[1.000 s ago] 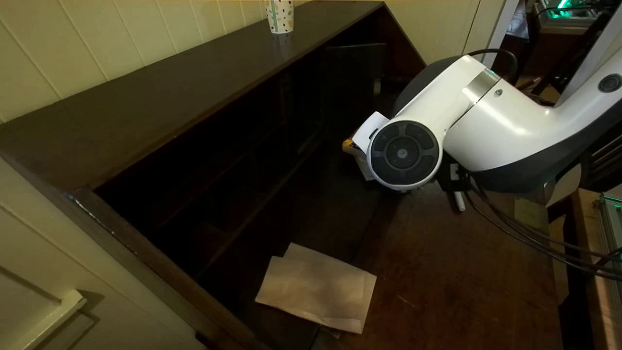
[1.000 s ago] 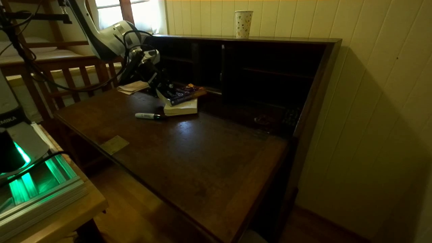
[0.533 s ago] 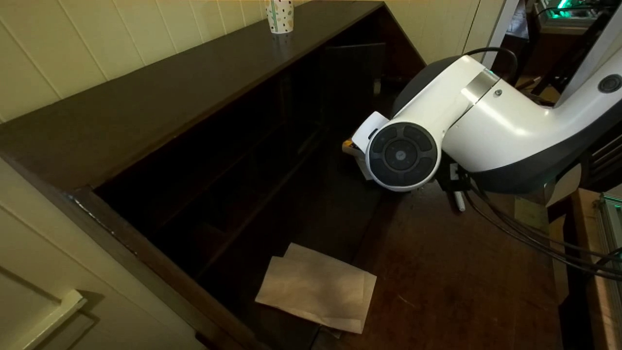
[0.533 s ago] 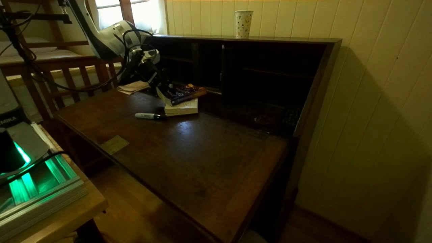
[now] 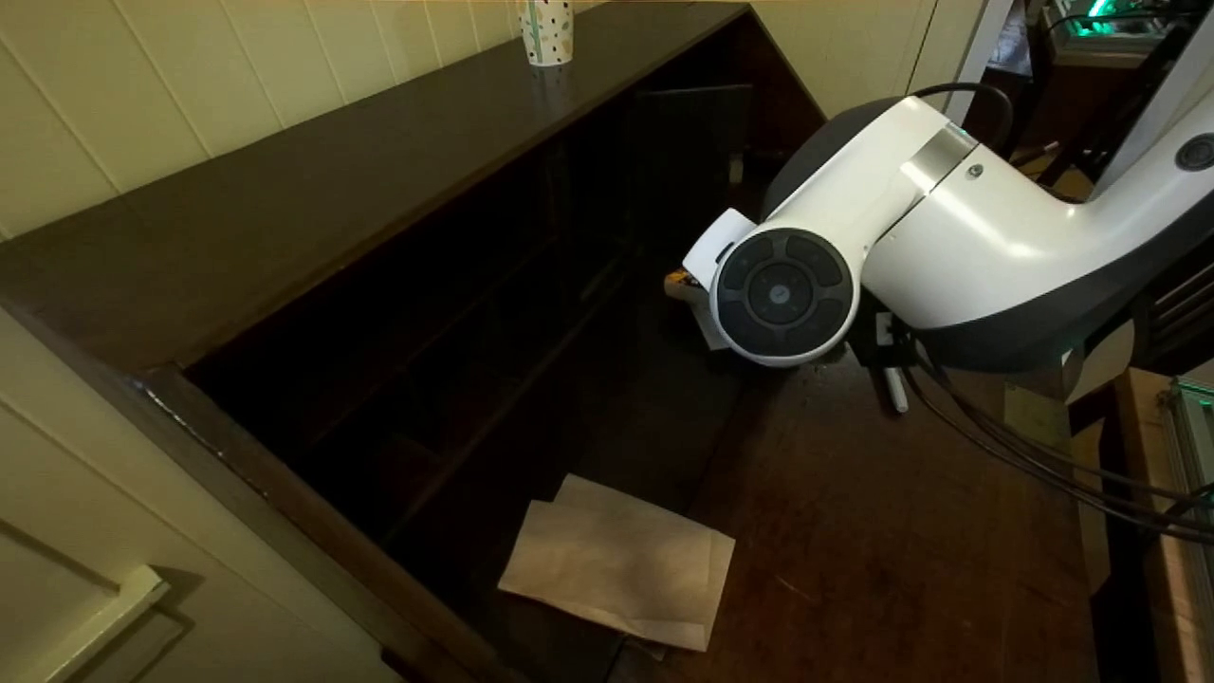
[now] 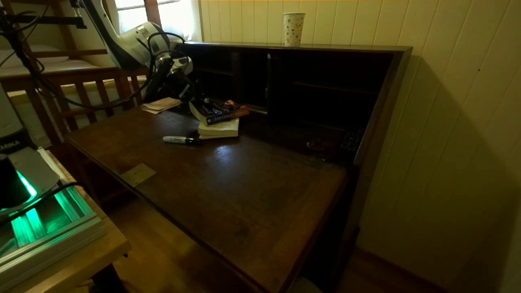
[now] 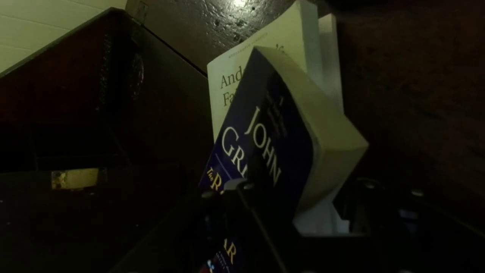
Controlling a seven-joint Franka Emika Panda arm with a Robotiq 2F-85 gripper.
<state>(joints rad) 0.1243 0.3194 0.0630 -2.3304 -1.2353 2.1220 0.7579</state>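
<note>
Near the back edge of the surface (image 6: pixel 228 195), the arm (image 6: pixel 140 45) is arching, its hand (image 7: pixel 297 195) slanting down and clamping the blue book (image 7: pixel 271 132). That book, tilting over the pale book (image 7: pixel 235 60) marked "And", is showing "JOHN" and "GRI".

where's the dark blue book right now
Left of centre in an exterior view, the dark blue book lies tilted over the pale book, behind and right of the marker; the wrist view shows it between the fingers.
</note>
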